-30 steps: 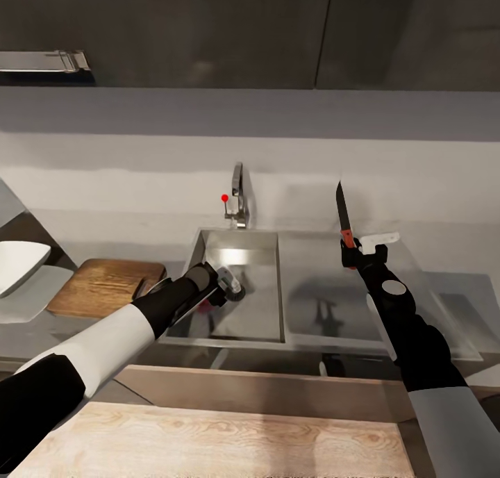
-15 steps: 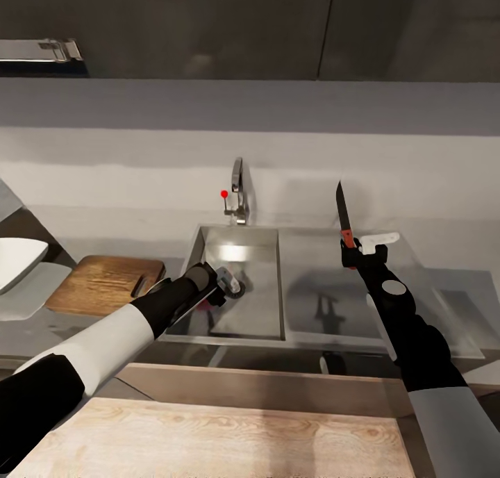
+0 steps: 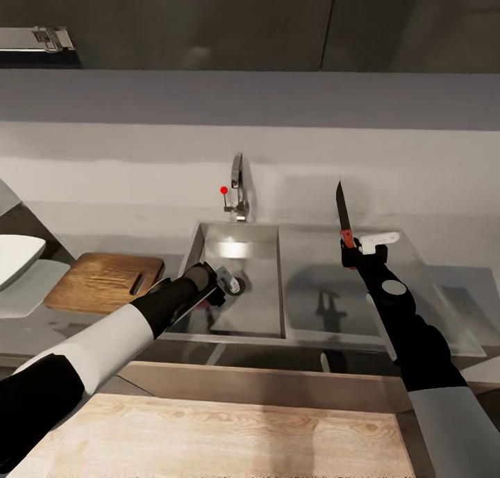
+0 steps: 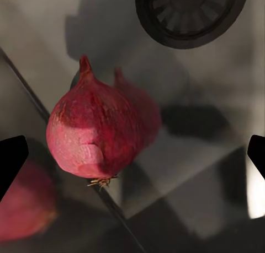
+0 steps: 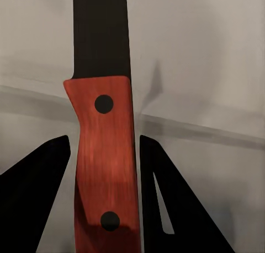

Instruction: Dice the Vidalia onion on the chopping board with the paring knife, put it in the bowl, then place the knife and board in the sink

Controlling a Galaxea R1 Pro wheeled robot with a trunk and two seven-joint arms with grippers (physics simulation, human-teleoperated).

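The red-skinned onion [image 4: 96, 137] lies on the floor of the steel sink [image 3: 267, 304], near the round drain [image 4: 190, 13]. My left gripper [image 4: 132, 154] hangs just above the onion, open, with its fingertips [image 4: 11, 156] wide on either side. In the head view the left gripper [image 3: 226, 282] is inside the basin. My right gripper [image 3: 355, 252] is shut on the paring knife [image 3: 342, 217] and holds it blade-up over the drainer. Its red handle [image 5: 105, 159] sits between the fingers [image 5: 38, 176]. The chopping board [image 3: 104, 282] lies on the countertop [image 3: 83, 325] left of the sink, with the white bowl [image 3: 14, 256] beyond it.
The chrome tap [image 3: 238, 183] with its red knob [image 3: 223, 190] stands behind the basin. The flat drainer [image 3: 389, 325] extends right of the basin. A pale wooden surface [image 3: 208, 436] lies close in front of me, below the counter's edge. Dark cabinets hang overhead.
The head view has shifted slightly, so the whole scene sits a little higher in the picture. Both arms, the knife and the board keep their places.
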